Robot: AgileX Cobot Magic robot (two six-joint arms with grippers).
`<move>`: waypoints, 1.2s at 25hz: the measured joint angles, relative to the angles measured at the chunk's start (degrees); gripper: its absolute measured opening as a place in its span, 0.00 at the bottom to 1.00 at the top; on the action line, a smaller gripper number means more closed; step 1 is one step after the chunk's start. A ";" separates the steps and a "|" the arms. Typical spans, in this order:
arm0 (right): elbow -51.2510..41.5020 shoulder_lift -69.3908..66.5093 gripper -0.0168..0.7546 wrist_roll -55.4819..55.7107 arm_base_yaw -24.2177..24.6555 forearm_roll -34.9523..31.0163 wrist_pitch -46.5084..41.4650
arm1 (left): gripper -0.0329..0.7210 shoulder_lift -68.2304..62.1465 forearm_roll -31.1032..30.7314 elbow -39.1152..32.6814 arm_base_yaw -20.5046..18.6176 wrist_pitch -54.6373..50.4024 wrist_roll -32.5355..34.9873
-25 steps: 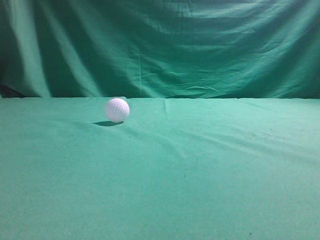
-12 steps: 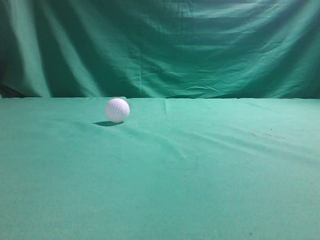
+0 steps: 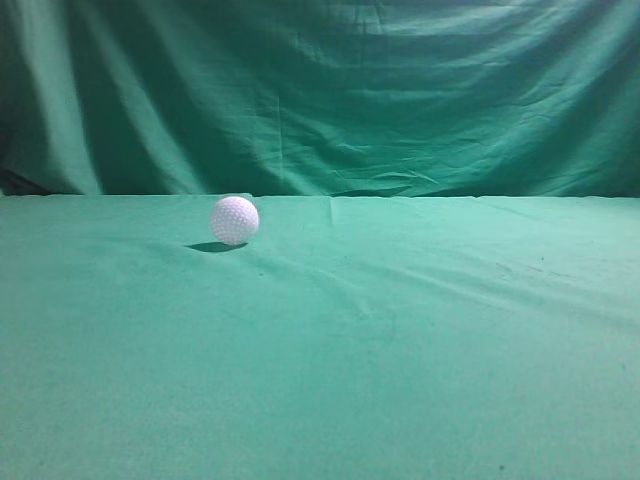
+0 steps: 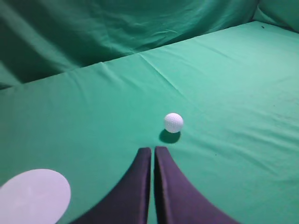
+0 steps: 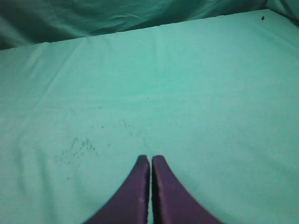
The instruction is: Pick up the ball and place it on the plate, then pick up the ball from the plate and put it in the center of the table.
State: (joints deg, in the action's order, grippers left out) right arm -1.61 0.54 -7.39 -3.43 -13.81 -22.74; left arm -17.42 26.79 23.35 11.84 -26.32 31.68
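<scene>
- The ball (image 3: pixel 234 220) sits alone on the bench (image 3: pixel 400 340), left of the middle and toward the far edge, casting a small dark shadow on the green cloth.
- Behind the bench hangs a darker green backdrop cloth (image 3: pixel 330 90) in deep folds.
- From the left wrist camera, the left gripper (image 4: pixel 153 150) is clenched, its two dark fingers pressed nearly together with only a thin slit between them and nothing held.
- The ball (image 4: pixel 173 122) lies just beyond those fingertips, slightly to their right, apart from them.
- A plate (image 4: pixel 33 196), pale and round, lies flat on the bench at the lower left of that view, well apart from the ball.
- The right gripper (image 5: pixel 150 158) is likewise clenched and holds nothing, over bare cloth with a few dark specks.
</scene>
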 joint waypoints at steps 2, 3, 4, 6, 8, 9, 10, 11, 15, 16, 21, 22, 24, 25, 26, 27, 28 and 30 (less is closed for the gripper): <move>0.00 0.00 0.02 0.00 0.00 0.00 0.00 | 0.04 2.77 -2.07 -0.93 -1.45 0.03 -0.84; 0.00 0.00 0.02 0.00 0.00 0.00 0.00 | 0.04 4.45 -3.28 -2.22 -2.46 0.76 -1.85; 0.00 0.00 0.02 0.00 0.00 0.00 0.00 | 0.04 6.21 -4.34 -4.01 -3.49 1.97 -2.89; 0.00 0.00 0.02 0.00 0.00 0.00 -0.02 | 0.04 9.80 -6.20 -8.01 -5.29 4.39 -5.82; 0.00 0.00 0.02 0.00 0.00 0.00 -0.02 | 0.04 13.83 -7.01 -12.40 -6.93 6.19 -7.31; 0.00 0.00 0.02 0.00 0.00 0.00 -0.02 | 0.04 15.38 -7.37 -14.05 -7.47 6.61 -7.65; 0.00 0.00 0.02 0.00 0.00 0.00 -0.02 | 0.04 16.87 -8.23 -15.85 -7.89 6.87 -7.90; 0.00 0.00 0.02 0.00 0.00 0.00 -0.12 | 0.04 17.65 -8.95 -17.33 -8.14 7.00 -8.29; 0.00 0.00 0.02 0.00 0.00 0.00 -0.12 | 0.04 18.06 -10.24 -21.35 -8.14 6.96 -8.96; 0.00 0.00 0.02 0.00 0.00 0.00 -0.12 | 0.04 18.06 -10.84 -21.92 -8.14 7.07 -8.96; 0.00 0.00 0.02 0.00 0.00 0.00 -0.12 | 0.04 18.06 -11.58 -24.57 -8.14 7.34 -8.99; 0.00 0.00 0.02 0.00 0.00 0.00 -0.12 | 0.04 18.06 -11.70 -24.57 -8.14 7.19 -9.09; 0.00 0.00 0.02 0.00 0.00 0.00 -0.12 | 0.04 18.06 -12.27 -24.57 -8.14 6.91 -9.09; 0.00 0.00 0.02 0.00 0.00 0.00 -0.12 | 0.04 18.06 -12.72 -24.57 -8.14 6.71 -9.09; 0.00 0.00 0.02 0.00 0.00 0.00 -0.12 | 0.04 18.06 -12.94 -24.57 -8.14 6.47 -9.09; 0.00 0.00 0.02 0.00 0.00 0.00 -0.12 | 0.04 18.06 -13.08 -24.57 -8.14 6.34 -9.09; 0.00 0.00 0.02 0.00 0.00 0.00 -0.12 | 0.04 18.06 -13.21 -24.57 -8.14 6.22 -9.09; 0.00 0.00 0.02 0.00 0.00 0.00 -0.12 | 0.04 18.06 -13.32 -24.57 -8.18 6.14 -9.21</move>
State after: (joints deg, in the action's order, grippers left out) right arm -1.61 0.54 -7.39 -3.43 -13.81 -22.86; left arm 0.64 13.47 -1.22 3.66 -20.18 22.47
